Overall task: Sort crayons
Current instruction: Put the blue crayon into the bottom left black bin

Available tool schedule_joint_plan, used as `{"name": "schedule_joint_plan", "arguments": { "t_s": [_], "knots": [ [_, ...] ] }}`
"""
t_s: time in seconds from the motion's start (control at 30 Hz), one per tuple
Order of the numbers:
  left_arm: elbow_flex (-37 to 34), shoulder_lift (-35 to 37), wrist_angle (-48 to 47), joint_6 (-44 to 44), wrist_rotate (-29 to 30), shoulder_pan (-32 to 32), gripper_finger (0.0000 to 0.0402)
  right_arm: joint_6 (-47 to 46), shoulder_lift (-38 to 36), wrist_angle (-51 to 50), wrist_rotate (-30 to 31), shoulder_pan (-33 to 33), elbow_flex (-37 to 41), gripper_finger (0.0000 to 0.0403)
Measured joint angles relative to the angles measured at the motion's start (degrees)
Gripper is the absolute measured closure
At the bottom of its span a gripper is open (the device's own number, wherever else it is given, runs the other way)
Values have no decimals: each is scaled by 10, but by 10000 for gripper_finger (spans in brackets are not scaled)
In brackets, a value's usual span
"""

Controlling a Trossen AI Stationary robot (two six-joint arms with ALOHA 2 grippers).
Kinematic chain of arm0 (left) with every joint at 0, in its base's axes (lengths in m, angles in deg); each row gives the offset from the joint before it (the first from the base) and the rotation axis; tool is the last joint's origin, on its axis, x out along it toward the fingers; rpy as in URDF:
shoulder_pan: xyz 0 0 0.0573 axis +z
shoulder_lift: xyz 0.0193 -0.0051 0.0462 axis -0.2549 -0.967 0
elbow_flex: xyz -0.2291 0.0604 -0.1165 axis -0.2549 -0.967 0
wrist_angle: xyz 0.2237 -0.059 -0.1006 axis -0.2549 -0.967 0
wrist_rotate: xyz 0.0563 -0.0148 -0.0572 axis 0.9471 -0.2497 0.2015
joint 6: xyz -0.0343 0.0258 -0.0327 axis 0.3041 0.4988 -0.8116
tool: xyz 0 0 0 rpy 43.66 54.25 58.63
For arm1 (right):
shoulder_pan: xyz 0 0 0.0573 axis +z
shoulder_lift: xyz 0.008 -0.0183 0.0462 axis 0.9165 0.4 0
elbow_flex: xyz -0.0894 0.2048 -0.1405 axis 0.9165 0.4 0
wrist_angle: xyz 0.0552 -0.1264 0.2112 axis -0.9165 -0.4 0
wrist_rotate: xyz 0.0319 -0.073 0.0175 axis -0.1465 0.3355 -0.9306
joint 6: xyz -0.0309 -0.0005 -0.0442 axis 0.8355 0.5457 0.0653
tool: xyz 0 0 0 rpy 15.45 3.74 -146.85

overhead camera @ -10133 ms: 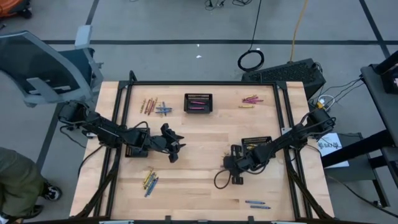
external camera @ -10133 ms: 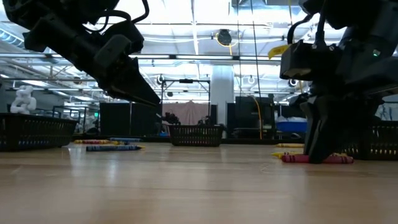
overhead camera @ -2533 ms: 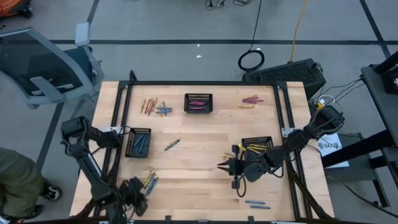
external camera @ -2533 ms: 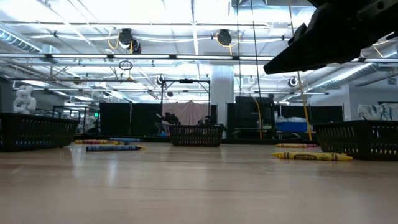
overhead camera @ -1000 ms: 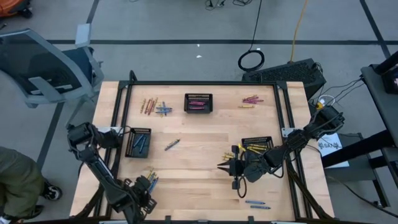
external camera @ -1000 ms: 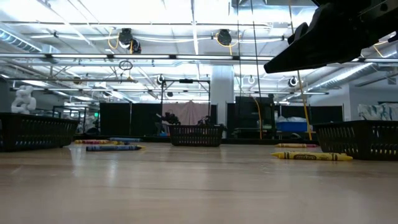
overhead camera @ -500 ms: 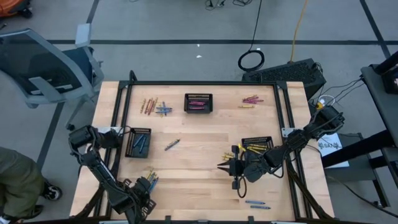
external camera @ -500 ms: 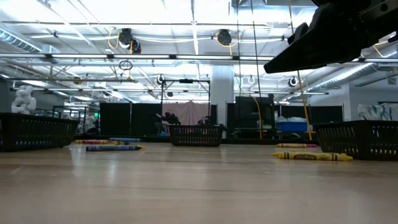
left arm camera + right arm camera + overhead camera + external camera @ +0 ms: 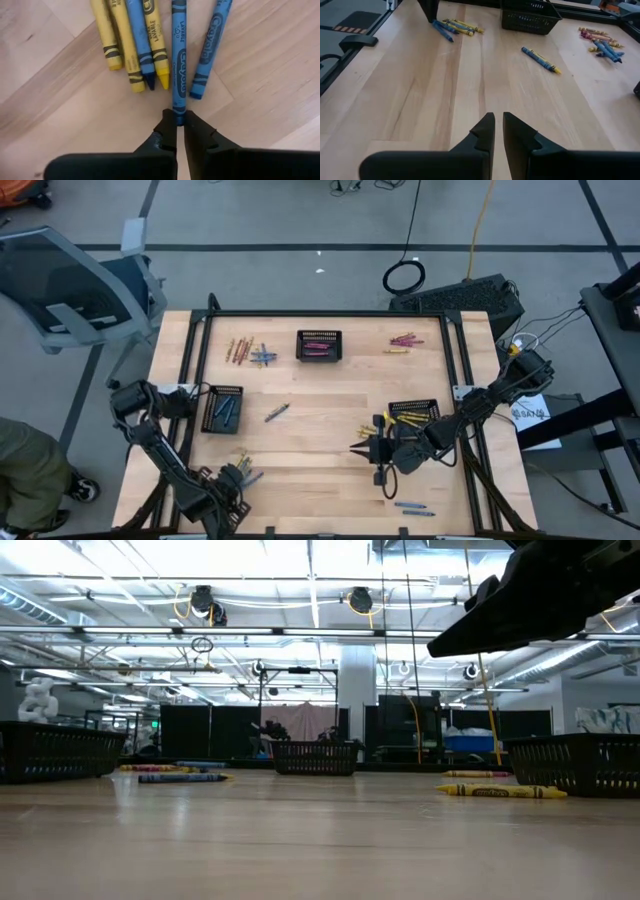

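Observation:
A cluster of yellow and blue crayons [image 9: 145,45] lies flat near the table's near-left corner [image 9: 242,468]. My left gripper [image 9: 180,131] stands over it, pointing down, shut at the end of one blue crayon [image 9: 179,65], with nothing in it. My right gripper [image 9: 358,448] hangs shut above the middle right of the table with nothing in it [image 9: 498,125]. In the low view only its arm [image 9: 540,595] shows. More crayons lie at the far left [image 9: 250,351], the far right [image 9: 403,341], the middle [image 9: 277,412] and the near right [image 9: 413,507]. My left gripper has its two fingertips shut at the blue crayon's end [image 9: 179,111]. The fingers come from above, pointing down. The crayon lies flat on the table among the other crayons.
Three black mesh baskets stand on the table: one at the left [image 9: 222,409] with blue crayons, one at the far middle [image 9: 318,345], one at the right [image 9: 413,412] with yellow crayons [image 9: 372,425] beside it. A black frame [image 9: 320,313] rims the table.
In the high view a blue crayon of the near-left cluster now lies a little apart from the others, beside my left gripper. Both arms have moved.

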Motion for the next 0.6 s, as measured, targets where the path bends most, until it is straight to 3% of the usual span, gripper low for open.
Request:
{"name": "schedule_joint_plan", "arguments": {
  "t_s": [0.43, 0.6],
  "knots": [
    [0, 77, -86, -5, -36, -16, 391, -10, 0, -9, 0, 0, 0, 381],
    [19, 120, -147, -14, 13, -29, 391, -10, 0, -11, 0, 0, 0, 381]
  ]
}}
